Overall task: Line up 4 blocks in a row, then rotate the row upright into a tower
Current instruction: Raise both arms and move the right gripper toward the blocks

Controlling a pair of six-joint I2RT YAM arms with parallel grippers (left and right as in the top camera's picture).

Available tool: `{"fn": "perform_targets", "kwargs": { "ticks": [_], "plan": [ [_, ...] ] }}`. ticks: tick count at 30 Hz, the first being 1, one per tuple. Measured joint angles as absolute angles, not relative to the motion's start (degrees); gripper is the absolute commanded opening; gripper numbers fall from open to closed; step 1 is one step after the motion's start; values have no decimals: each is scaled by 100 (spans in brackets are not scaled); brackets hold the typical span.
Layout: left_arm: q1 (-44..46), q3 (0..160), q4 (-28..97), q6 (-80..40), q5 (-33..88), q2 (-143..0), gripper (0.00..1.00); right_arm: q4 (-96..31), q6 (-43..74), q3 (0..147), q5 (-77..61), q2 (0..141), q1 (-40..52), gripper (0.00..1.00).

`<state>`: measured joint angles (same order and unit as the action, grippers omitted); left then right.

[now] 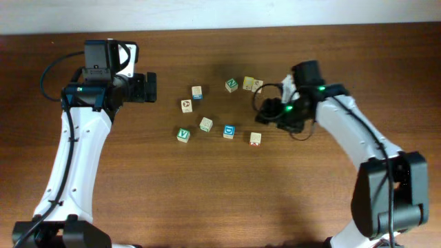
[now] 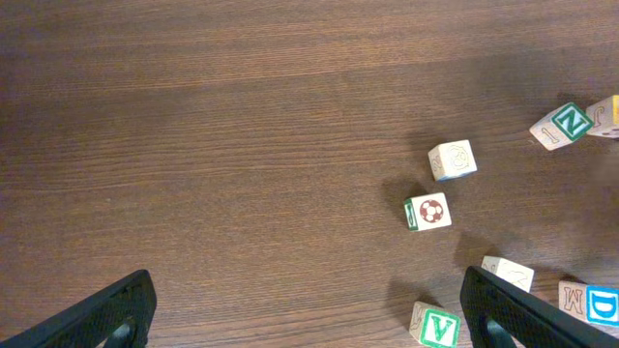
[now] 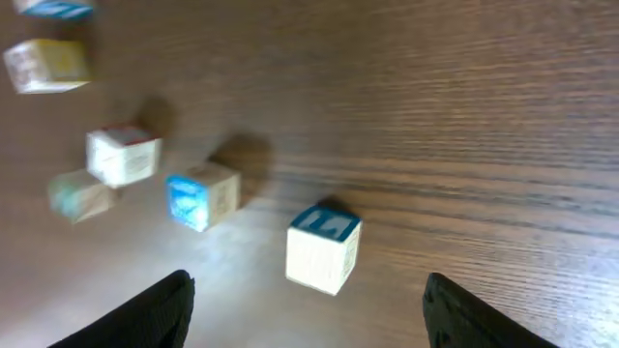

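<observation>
**Right gripper** (image 3: 307, 290): fingers spread, low over the table (image 1: 138, 193). One wooden cube (image 3: 324, 249), blue on its upper face, sits just ahead between the fingers and touches neither. Blur makes it unclear which cube this is. In the overhead view the red-orange block (image 1: 255, 138) and the blue D block (image 1: 229, 131) lie nearest this gripper. The green N block (image 1: 231, 85) is farther up, just beside a yellow-faced cube (image 1: 249, 83). The green V block (image 1: 182, 134) is at the cluster's left.

**Left gripper** (image 2: 308, 290): spread wide, holding nothing, left of all the blocks.
</observation>
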<state>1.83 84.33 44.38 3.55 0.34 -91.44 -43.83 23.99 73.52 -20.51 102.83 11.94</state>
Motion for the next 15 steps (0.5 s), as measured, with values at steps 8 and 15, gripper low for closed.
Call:
{"fn": "perform_targets", "kwargs": {
  "ticks": [8, 15],
  "plan": [
    [183, 8433, 4436, 355, 34, -9144, 99, -4278, 3607, 7354, -244, 10932, 2263, 53],
    [183, 8433, 4436, 355, 34, -9144, 99, -4506, 3669, 7481, -414, 11266, 2272, 35]
  ]
}}
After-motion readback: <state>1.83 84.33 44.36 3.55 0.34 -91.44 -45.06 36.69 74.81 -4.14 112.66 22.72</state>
